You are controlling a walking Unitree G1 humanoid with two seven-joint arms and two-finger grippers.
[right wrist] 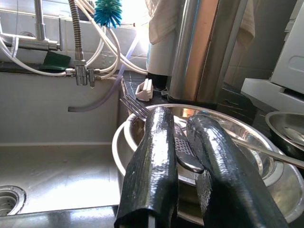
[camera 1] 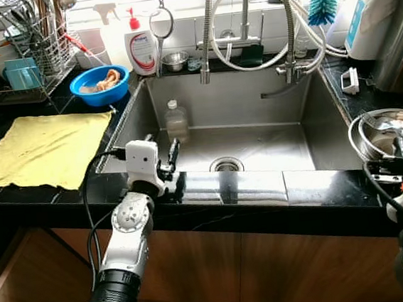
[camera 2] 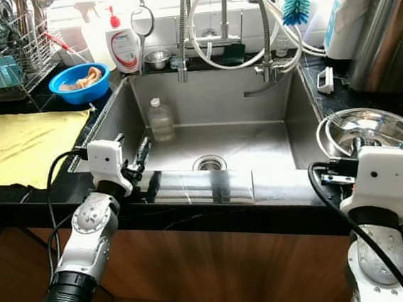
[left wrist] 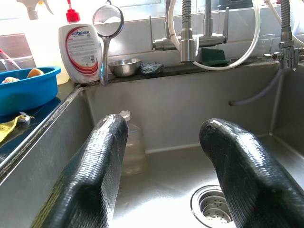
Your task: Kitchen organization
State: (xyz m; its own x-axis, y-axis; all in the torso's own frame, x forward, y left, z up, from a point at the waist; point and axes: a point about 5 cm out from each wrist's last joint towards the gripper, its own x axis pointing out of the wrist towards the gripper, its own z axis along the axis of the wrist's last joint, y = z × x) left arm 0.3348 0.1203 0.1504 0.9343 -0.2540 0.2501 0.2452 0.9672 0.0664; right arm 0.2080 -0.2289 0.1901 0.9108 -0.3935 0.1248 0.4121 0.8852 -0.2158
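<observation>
Your left gripper (camera 1: pixel 166 170) sits at the front edge of the sink (camera 1: pixel 313 122), near its left front corner, with both black fingers (left wrist: pixel 97 166) spread wide and nothing between them. Beyond the fingers, a clear plastic bottle (camera 1: pixel 176 120) stands upright on the sink floor near the left wall; the drain (camera 1: pixel 226 165) lies to its right, apart from it.

Your right gripper (right wrist: pixel 183 156) is over the steel bowl (camera 2: pixel 392 127) on the worktop, at the sink's right edge. Its fingers are pinching the handle of a utensil (right wrist: pixel 186 153) that lies in the bowl. A fork (right wrist: pixel 134 105) leans on the bowl's rim on the sink side.

Note the surroundings: a yellow cloth (camera 1: pixel 41 148) lies flat on the worktop left of the sink, and a blue bowl (camera 1: pixel 97 84) sits at the sink's rear left corner, next to a soap bottle (camera 1: pixel 141 47). A coiled faucet hose (camera 1: pixel 286 28) hangs over the sink's rear edge, with a blue brush (camera 1: pixel 323 2) behind it. A dish rack (camera 1: pixel 31 53) occupies the worktop's rear left corner.
</observation>
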